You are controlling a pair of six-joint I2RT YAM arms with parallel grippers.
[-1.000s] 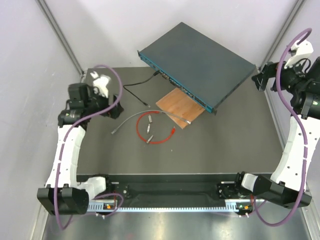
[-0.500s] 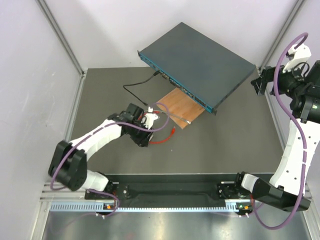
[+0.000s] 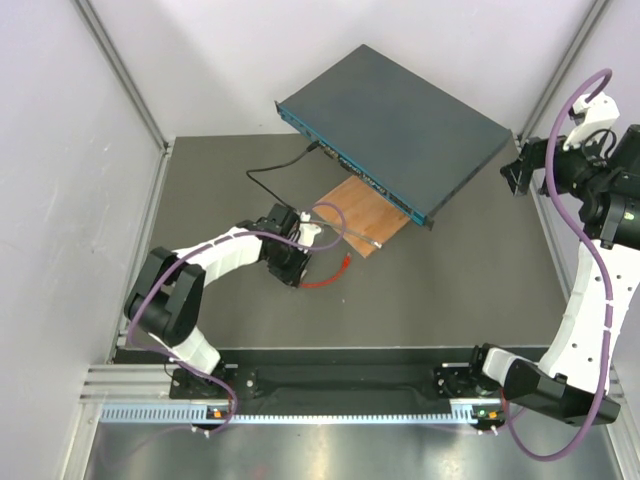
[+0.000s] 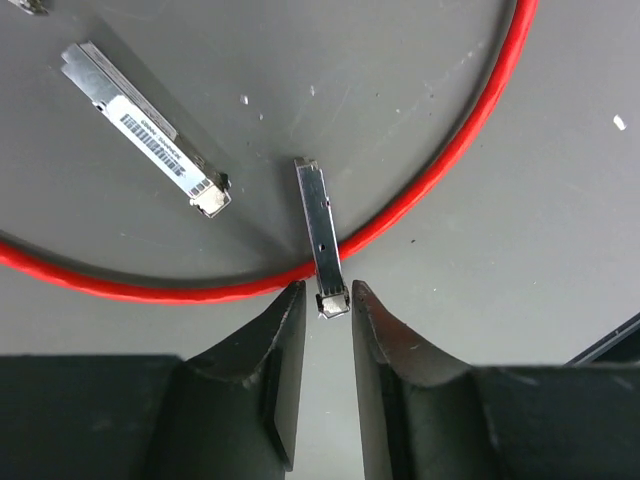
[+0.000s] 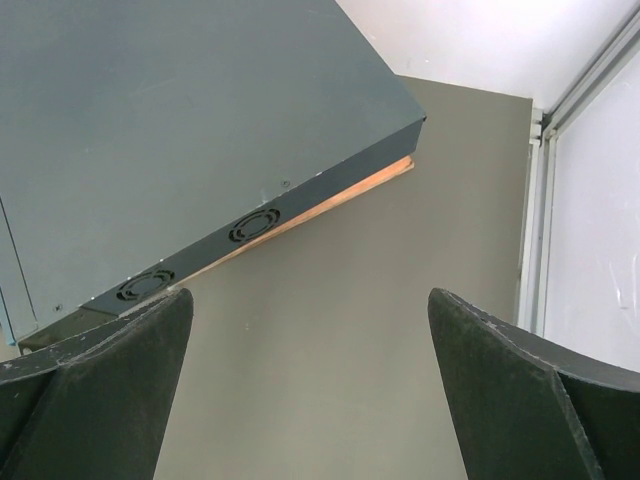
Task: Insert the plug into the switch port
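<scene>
You are seeing the task at an early stage: nothing is inserted yet. The plug (image 3: 345, 264) is lying loose on the counter (image 3: 450, 290), across the red cable (image 3: 318, 284) and well apart from the switch port (image 3: 350, 165) on the front face of the switch (image 3: 400, 125). The left pincer (image 4: 326, 300) is hovering low over the cable loop with its jaws set narrow, and they are bracketing the near end of a slim metal module (image 4: 318, 215), the plug. Slight gaps are showing on both sides, so it is not clamping anything. A second, labelled module (image 4: 150, 130) is lying apart to one side. The right pincer (image 5: 310, 295) is standing spread wide and empty beside the rear corner of the switch. A black cable (image 3: 268, 178) appears to be occupying a port near the left end of the row. Judging from this, you are facing the whole sequence: grasping, lifting, aligning with a free port, and pressing the plug home.
</scene>
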